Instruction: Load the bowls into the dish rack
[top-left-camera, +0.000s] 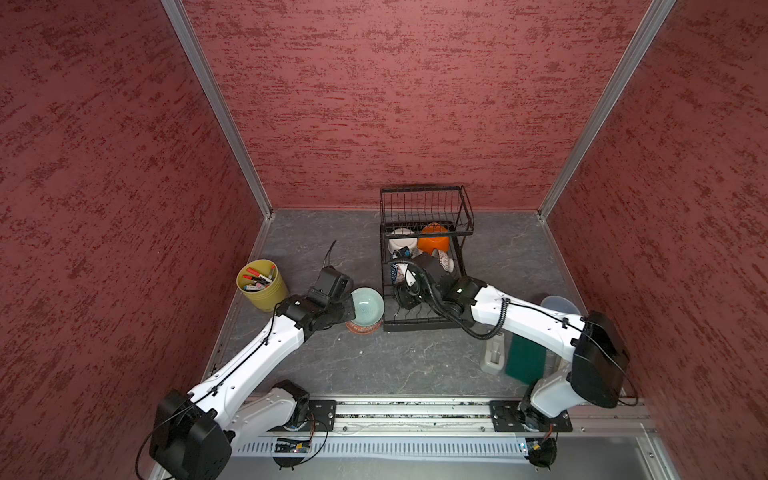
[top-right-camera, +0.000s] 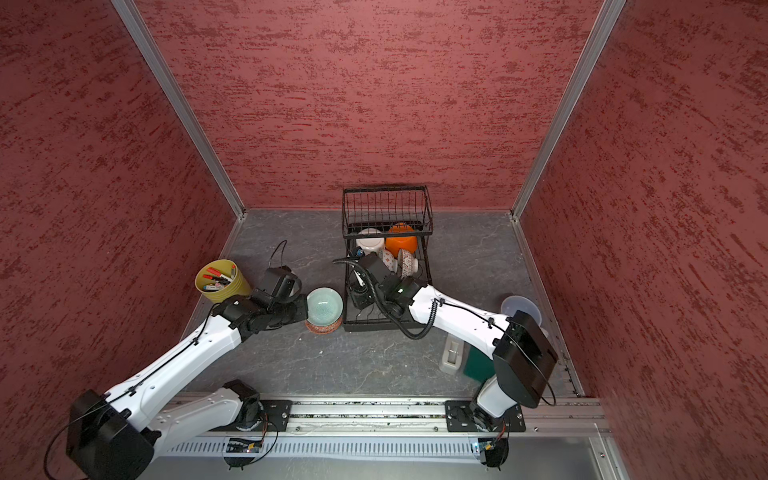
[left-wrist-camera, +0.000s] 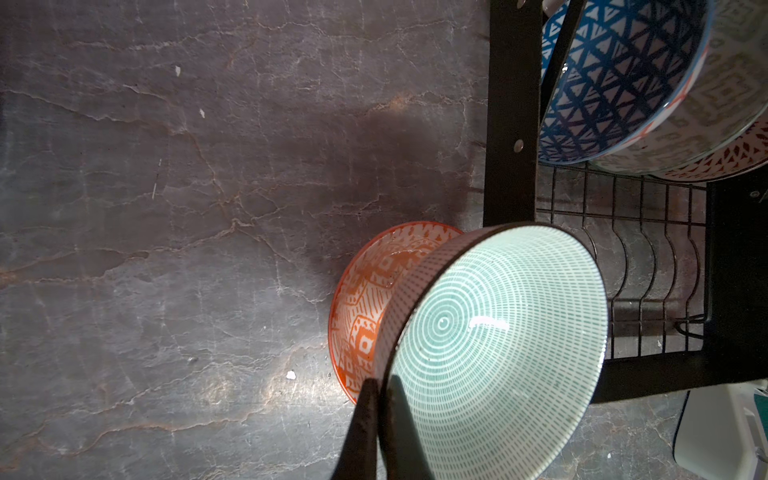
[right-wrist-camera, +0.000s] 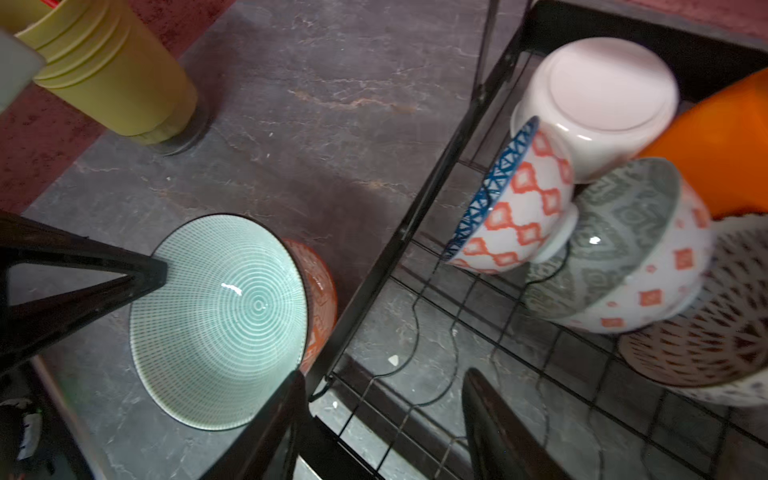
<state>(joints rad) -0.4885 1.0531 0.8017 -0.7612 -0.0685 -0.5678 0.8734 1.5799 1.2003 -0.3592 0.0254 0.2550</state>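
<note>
The left tool (left-wrist-camera: 380, 384) is clenched on the rim of the green bowl (left-wrist-camera: 490, 345). It holds the bowl tipped over a red-patterned bowl (left-wrist-camera: 361, 299) on the worktop (left-wrist-camera: 166, 208), just beside the rack (left-wrist-camera: 509, 124), probably so it can be lifted in over the side. The right tool (right-wrist-camera: 384, 374) hangs over the rack's tray with jaws apart and empty, and together with the white bowl (right-wrist-camera: 598, 104), the orange bowl (right-wrist-camera: 723, 145) and three patterned ones leaning there, it crowds the way in.

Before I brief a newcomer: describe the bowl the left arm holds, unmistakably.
Find the black wire dish rack. Off its near left corner, the left gripper holds a pale green bowl by the rim. Only it has fine teal rings inside, above an orange-patterned bowl.
</note>
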